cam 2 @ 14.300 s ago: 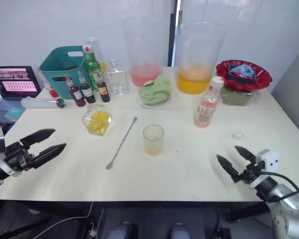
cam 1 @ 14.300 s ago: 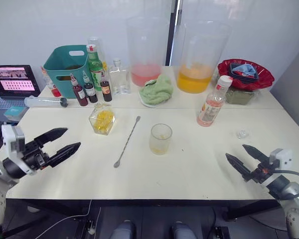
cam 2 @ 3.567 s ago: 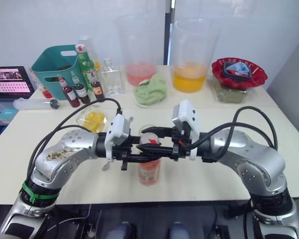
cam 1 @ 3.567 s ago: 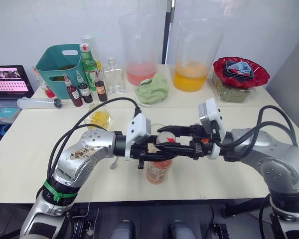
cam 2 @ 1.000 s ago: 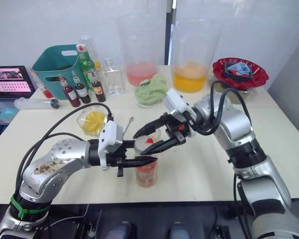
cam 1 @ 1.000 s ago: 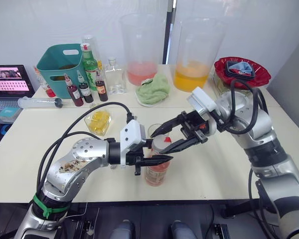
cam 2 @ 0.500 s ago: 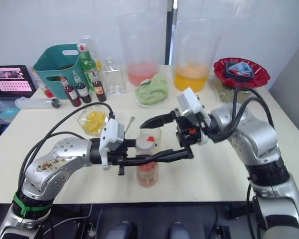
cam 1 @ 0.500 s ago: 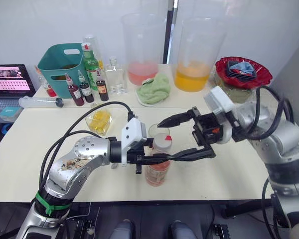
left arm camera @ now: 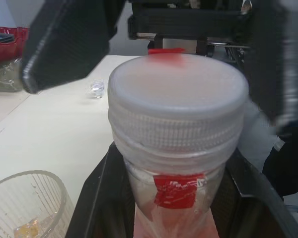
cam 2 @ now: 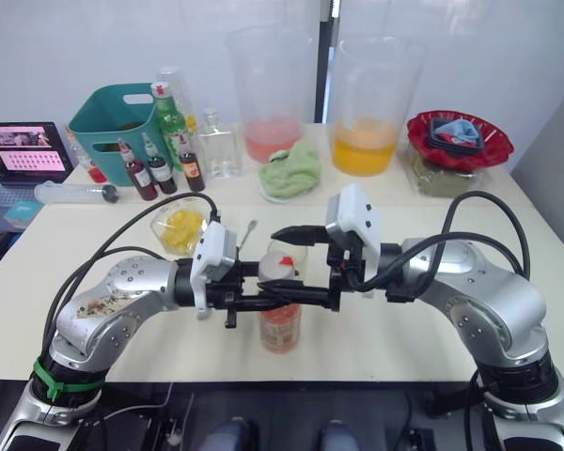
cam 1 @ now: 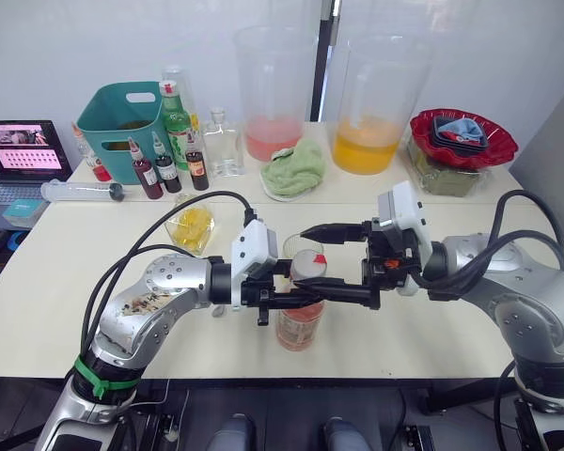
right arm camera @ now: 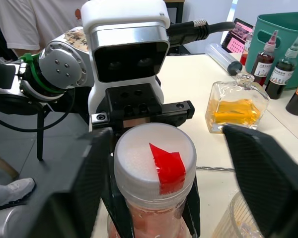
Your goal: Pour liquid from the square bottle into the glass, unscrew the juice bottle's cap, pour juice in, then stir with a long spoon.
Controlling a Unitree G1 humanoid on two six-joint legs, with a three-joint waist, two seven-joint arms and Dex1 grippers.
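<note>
Left gripper (cam 1: 296,293) grasping the juice bottle (cam 1: 301,319) below its cap (cam 1: 307,264), right gripper (cam 1: 324,260) straddling the cap, fingers spread wide, glass (cam 1: 296,246) at 12 o'clock behind.

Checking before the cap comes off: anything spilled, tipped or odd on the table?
No spill or tipped item stands out. The juice bottle is upright in the left gripper, its white cap bearing red tape. Right gripper fingers are open around the cap.

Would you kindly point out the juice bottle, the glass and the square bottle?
juice bottle (cam 1: 300,326): left eye view, pink body.
glass (left arm camera: 25,206): left wrist view, ribbed wall.
square bottle (right arm camera: 235,110): right wrist view, yellow-filled body.
</note>
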